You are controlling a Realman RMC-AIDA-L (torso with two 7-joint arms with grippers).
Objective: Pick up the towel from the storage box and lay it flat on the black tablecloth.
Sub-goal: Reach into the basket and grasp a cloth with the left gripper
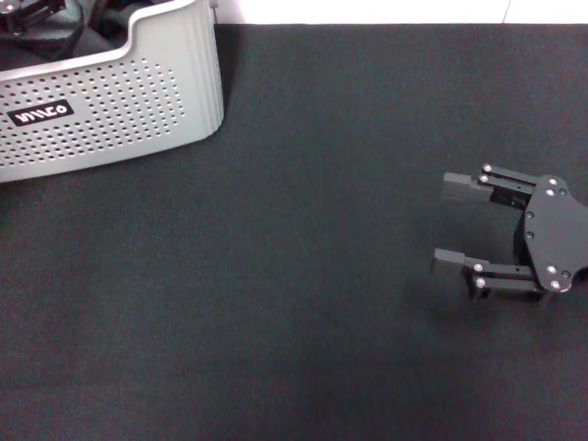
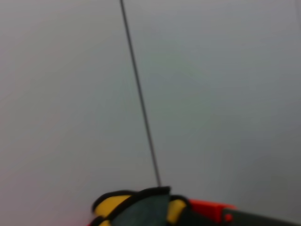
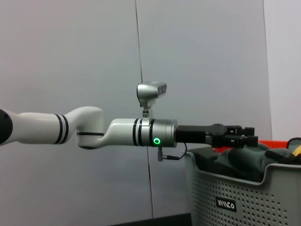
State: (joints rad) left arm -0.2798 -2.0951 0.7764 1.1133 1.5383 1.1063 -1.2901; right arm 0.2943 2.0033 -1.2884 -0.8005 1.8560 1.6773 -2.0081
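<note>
The storage box (image 1: pixel 110 101) is a light grey perforated basket at the far left of the black tablecloth (image 1: pixel 303 276). In the right wrist view the towel (image 3: pixel 244 160) lies heaped in the box (image 3: pixel 235 197), grey-green side up, with a bit of yellow at one end. My left gripper (image 3: pixel 249 135) reaches level over the box rim, just above the heap; only a corner of it (image 1: pixel 23 14) shows in the head view. The left wrist view has the towel's (image 2: pixel 136 207) yellow and grey-green folds with black edging close by. My right gripper (image 1: pixel 443 223) hovers open and empty above the cloth at the right.
A grey panelled wall (image 3: pixel 197 56) stands behind the table. Something red (image 3: pixel 275 142) shows behind the box. The white table edge (image 1: pixel 367 11) runs along the far side of the cloth.
</note>
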